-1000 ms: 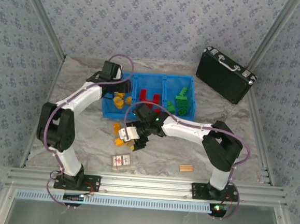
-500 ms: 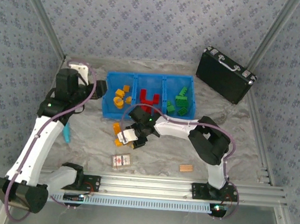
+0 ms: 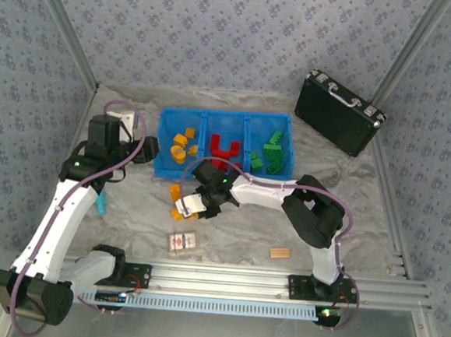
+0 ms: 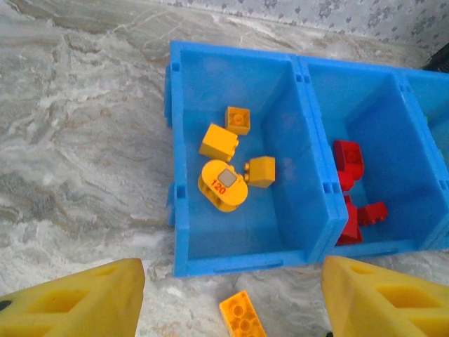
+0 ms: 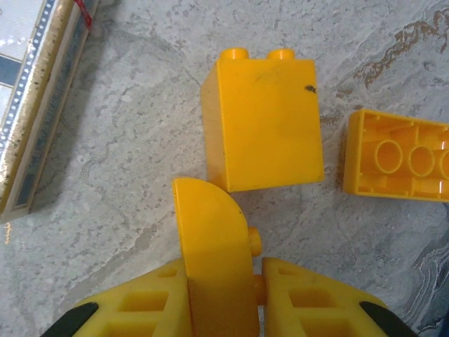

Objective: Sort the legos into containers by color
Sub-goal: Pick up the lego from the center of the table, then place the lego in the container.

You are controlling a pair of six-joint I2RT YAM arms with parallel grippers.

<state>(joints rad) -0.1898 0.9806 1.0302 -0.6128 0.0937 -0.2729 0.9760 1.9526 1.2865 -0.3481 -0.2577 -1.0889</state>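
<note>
**1. Handling.** You were dealing with small hollow plastic bricks. They were light, rigid and smooth-sided, so by judgement not fragile, but apt to slip or pivot under a narrow pinch. The best hold was across two flat opposite faces, low on the body, with the pads clear of the studs and of any curved edge.

**2. Right gripper.** You had the right gripper [image 5: 224, 305] closed on a curved orange-yellow brick [image 5: 210, 239]. Its flat sides sat between the two fingers and its rounded end projected past the fingertips. One side stud sat at the edge of one pad. The grip looked square, but that stud could let the brick rock. The held brick was low over the table [image 5: 126, 140]; you could not tell whether it touched. Just beyond its rounded end, possibly in contact, lay a tall orange-yellow brick [image 5: 263, 126]. Beside that lay an upturned flat brick [image 5: 400, 154], hollow side up. A card box [image 5: 35, 105] lay on the other side.

**3. Left gripper.** You had the left gripper [image 4: 231, 274] open and empty, hovering high beside the left wall of the blue tray [image 4: 245, 263].

**4. Destination.** The left compartment [image 4: 280, 91] held orange-yellow bricks and the middle one held red. Seen from overhead, the tray stood near the right gripper, on its far side.
</note>
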